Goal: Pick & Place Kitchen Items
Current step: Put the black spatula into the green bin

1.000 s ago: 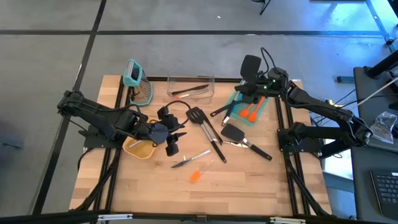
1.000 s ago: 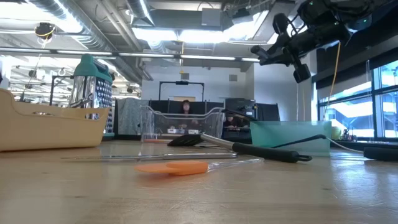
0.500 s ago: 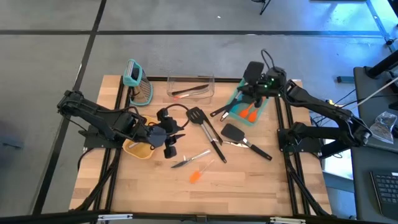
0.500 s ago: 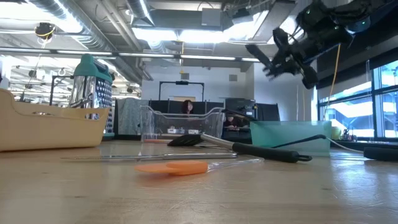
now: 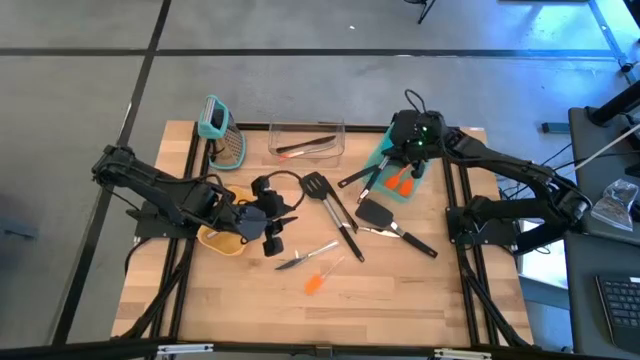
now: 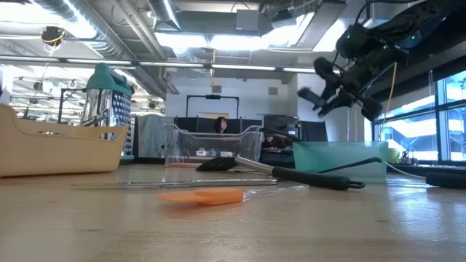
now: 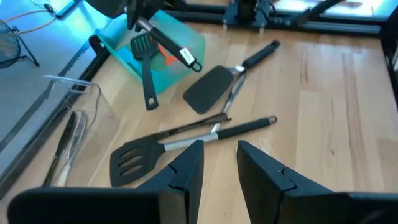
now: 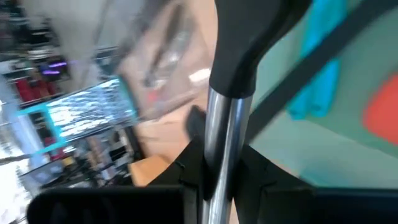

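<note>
My right gripper [image 5: 406, 138] hovers over the teal bin [image 5: 420, 178] at the far right, shut on a black turner with a silver shaft [image 8: 225, 124]. My left gripper [image 7: 219, 167] stands nearly shut above the table's left middle, nothing between its fingers. Beyond it a black slotted turner [image 7: 134, 158] and a black solid turner [image 7: 208, 96] lie flat on the wood. Orange spatulas [image 5: 400, 182] lie in the teal bin, and another slotted turner [image 5: 355, 178] leans out over its rim. An orange spatula [image 5: 315, 283] lies near the table's middle. My right gripper pinches the turner's silver shaft [image 8: 224, 146] between its two fingers, just below the black neck of the head [image 8: 245, 50]. The turner is lifted clear. Its shaft slants down over the teal bin, the black loop end [image 7: 194, 62] lowest.
A clear container [image 5: 307, 142] with thin utensils stands at the far middle, with a teal-topped grater [image 5: 222, 130] to its left. A tan bin [image 5: 222, 240] sits under my left arm. A thin metal piece [image 5: 300, 258] lies near the orange spatula. The near part of the wood is bare.
My right gripper has sunk toward the teal bin and rolled. The turner in it has turned about, its head swinging down from its high place beyond the far edge.
</note>
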Robot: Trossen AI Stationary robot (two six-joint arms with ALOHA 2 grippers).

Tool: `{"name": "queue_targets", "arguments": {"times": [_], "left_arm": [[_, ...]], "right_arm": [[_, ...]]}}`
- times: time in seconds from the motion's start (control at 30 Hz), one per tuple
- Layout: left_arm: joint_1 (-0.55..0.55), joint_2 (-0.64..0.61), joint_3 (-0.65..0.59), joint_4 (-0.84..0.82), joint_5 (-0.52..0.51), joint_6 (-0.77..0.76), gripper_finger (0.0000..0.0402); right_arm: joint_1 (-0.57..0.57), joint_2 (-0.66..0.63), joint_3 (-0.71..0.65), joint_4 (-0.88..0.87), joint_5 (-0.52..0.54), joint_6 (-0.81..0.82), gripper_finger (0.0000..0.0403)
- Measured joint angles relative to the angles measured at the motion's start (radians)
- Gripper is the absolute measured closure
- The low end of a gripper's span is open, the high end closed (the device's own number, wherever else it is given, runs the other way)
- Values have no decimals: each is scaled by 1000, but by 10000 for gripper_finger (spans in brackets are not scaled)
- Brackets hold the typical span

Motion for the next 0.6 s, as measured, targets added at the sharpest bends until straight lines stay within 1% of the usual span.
{"name": "queue_targets", "arguments": {"times": [0.17, 0.27, 0.37, 0.43, 0.5, 0.6], "left_arm": [[-7, 1, -50, -2, -1, -29, 309], [-7, 1, -81, 0, -1, -52, 309], [-7, 2, -100, -1, 1, -87, 309], [-14, 1, -106, 18, 19, -105, 310], [-28, 1, -110, 46, 36, -106, 310], [-56, 1, -110, 86, 29, -93, 310]], "right_arm": [[-29, 54, -1, -89, 1, -50, 355], [-49, 69, -2, -107, -6, -64, 355], [-74, 71, -2, -114, -24, -61, 355], [-86, 71, -2, -157, -25, -36, 355], [-103, 72, -4, -215, -25, -21, 355], [-123, 77, -43, -210, -23, -10, 355]]}}
